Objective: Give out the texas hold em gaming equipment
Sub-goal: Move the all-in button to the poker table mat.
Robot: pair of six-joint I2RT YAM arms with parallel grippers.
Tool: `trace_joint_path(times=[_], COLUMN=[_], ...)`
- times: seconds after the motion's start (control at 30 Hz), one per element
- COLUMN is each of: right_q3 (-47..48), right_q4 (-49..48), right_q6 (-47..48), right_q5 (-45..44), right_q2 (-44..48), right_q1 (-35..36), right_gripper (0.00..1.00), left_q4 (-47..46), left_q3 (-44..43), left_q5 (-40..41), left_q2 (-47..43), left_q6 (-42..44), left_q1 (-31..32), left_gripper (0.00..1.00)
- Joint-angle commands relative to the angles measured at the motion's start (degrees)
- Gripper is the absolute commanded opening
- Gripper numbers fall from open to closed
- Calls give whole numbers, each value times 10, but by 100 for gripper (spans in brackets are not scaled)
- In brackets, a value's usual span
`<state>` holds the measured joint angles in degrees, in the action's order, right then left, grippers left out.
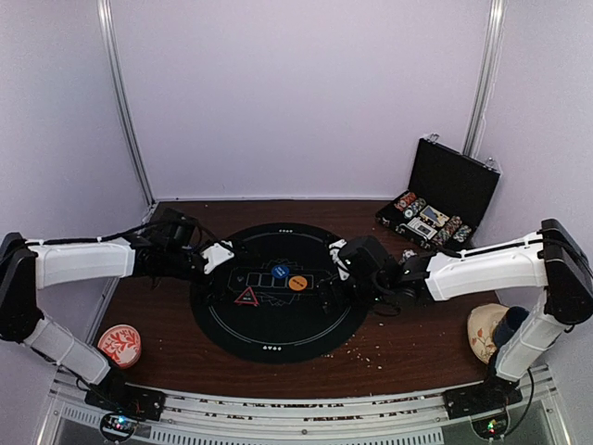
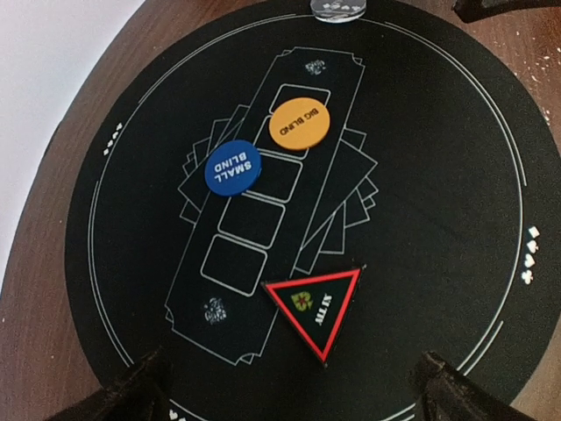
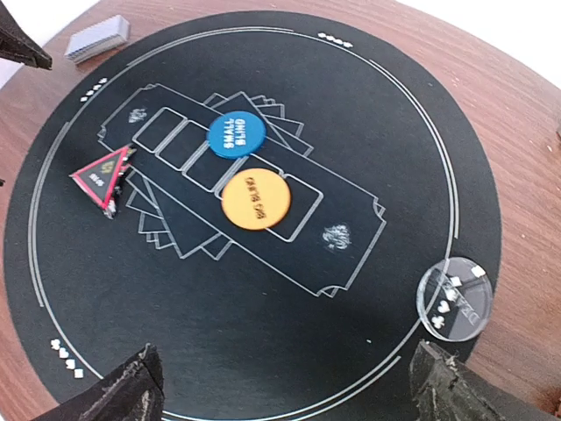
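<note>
Got left claw [image 2: 294, 390] and right claw [image 3: 289, 390] both spread wide over the black mat [image 2: 438, 263], gripping nothing. Seeing blue disc [image 2: 230, 166], orange disc [image 2: 297, 124] and red triangle marker [image 2: 316, 303] lying mid-counter on that mat. Spotted poker chips [image 1: 451, 228] racked in a case [image 1: 454, 181] by the far right corner.

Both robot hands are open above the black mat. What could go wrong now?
The blue disc and orange disc lie close together, so the left tool might shove one while pinching the other. The clear disc sits at the rim of the mat near the right tool; a nudge could push it off. The flat red triangle may be hard to pinch.
</note>
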<state>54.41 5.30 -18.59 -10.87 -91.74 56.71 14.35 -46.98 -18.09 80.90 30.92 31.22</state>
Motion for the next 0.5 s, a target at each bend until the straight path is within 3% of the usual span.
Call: trace_joint_path(times=[0.0, 0.47], right_q3=[1, -11], right_q4=[-28, -32], right_q6=[-14, -22], right_q5=[-26, -36], right_q2=[25, 41], right_q1=[-4, -5], right_gripper=[100, 100], left_q4=[3, -21], left_q3=[-44, -73], left_q5=[55, 113], left_q2=[52, 169], left_q6=[-33, -64], left_q1=[35, 70], left_gripper=[98, 98])
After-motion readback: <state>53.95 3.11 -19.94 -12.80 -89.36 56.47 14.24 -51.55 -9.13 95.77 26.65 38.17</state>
